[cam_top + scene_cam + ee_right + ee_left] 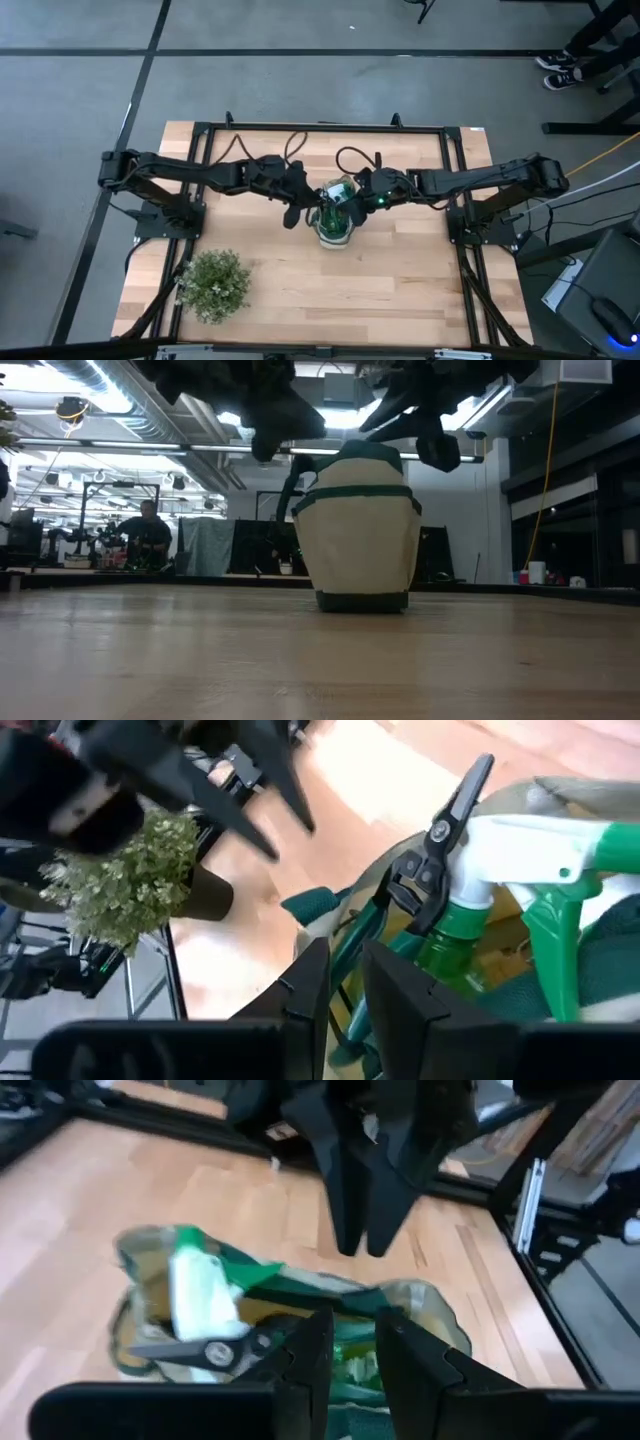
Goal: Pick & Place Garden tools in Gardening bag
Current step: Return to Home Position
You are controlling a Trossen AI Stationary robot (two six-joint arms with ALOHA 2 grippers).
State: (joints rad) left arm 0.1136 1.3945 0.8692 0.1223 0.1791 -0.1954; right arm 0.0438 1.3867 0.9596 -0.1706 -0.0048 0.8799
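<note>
Cream canvas gardening bag (360, 530), one, holds one spray bottle (520, 860), one pruning shears (438, 845); left gripper (352, 1328), right gripper (343, 962) slightly parted, empty

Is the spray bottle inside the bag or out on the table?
Inside: the spray bottle stands in the bag, white head up, beside the shears.

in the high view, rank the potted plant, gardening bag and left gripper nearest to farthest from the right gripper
1. gardening bag, at the tip of the right gripper, mid-table.
2. left gripper, just across the bag.
3. potted plant, far off on the left arm's side.
</note>
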